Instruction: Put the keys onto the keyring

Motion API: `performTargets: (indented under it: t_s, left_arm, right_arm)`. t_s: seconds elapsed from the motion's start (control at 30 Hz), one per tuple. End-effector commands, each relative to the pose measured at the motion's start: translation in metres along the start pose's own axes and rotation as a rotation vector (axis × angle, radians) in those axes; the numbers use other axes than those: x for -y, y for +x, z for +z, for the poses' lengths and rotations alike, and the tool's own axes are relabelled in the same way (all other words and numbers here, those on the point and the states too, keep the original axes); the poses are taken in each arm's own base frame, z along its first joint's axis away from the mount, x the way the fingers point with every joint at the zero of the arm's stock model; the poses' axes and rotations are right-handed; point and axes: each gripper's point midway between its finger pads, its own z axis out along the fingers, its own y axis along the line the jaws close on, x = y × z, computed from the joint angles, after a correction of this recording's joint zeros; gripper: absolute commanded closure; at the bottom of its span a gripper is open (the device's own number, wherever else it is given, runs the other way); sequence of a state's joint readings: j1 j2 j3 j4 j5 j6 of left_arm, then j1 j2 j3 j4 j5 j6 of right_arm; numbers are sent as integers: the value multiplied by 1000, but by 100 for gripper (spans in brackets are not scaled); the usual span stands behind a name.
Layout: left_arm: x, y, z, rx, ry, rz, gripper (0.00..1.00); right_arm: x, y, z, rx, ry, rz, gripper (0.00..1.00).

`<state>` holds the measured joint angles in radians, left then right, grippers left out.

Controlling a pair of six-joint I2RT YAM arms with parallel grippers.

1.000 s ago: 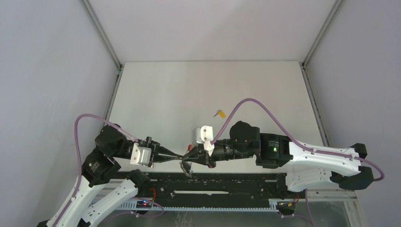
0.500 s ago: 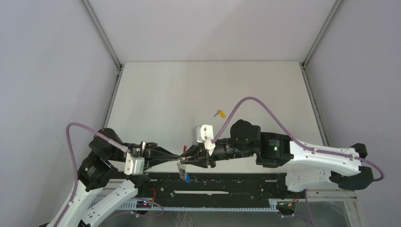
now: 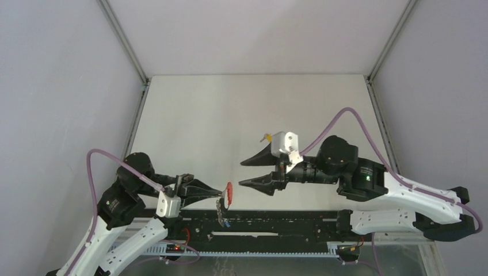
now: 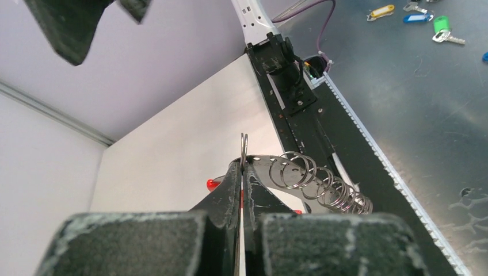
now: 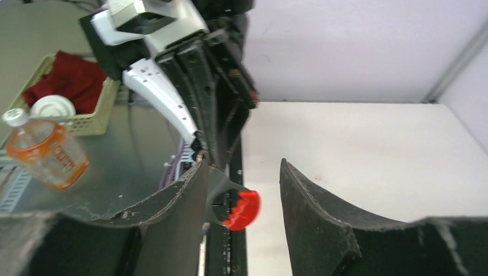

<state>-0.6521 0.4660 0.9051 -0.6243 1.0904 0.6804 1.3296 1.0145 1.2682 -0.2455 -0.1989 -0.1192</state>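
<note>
The left gripper (image 4: 242, 172) is clamped tight on the keyring (image 4: 244, 150), pinching one thin split ring edge-on. The ring chain (image 4: 313, 183) trails off sideways and the red tag (image 3: 229, 194) sticks out past the tips. All of it hangs in the air over the near table edge. The right gripper (image 3: 241, 173) has its jaws apart and empty, just beside the tag, not touching. The yellow key (image 3: 265, 137) lies on the table (image 3: 201, 115) behind the right wrist, well apart from the ring.

Handling, my guess: the ring is light, stiff, springy, slick metal. The chain is floppy and will swing. The keys are tiny, flat and light, best taken by the plastic head so the hole end stays free.

Views:
- **Left wrist view:** only this one shows the grip on a single ring and the chain links.
- **Right wrist view:** shows the tag (image 5: 243, 210) framed between its spread fingers (image 5: 172, 213), rings not clear.
- **Top view:** only this one shows the yellow key, plus a blue speck (image 3: 227, 222) under the chain. It may be the blue key, too small to tell.
</note>
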Motion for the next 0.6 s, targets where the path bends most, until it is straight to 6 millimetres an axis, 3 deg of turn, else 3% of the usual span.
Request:
performTargets:
  t_s: [0.0,0.17,0.33,0.43,0.57]
  left_arm:
    - [-5,-23,-3,45,7,163,100]
    - [-4,-17,-2,33,1,98,100]
    - [1,0,1,25,-17,10,100]
    - [-1,0,1,33,-34,-9,100]
    - [0,1,0,25,-42,-20,100]
  right_arm:
    - [37,6,-18,7,171,64,41]
    - [99,57,-32,-89,366,252,35]
    - [193,146,-59,-274,680,447,34]
    - [245,203,-74,-361,840,555,34]
    - [294,271,-78,-433,1005,673,34]
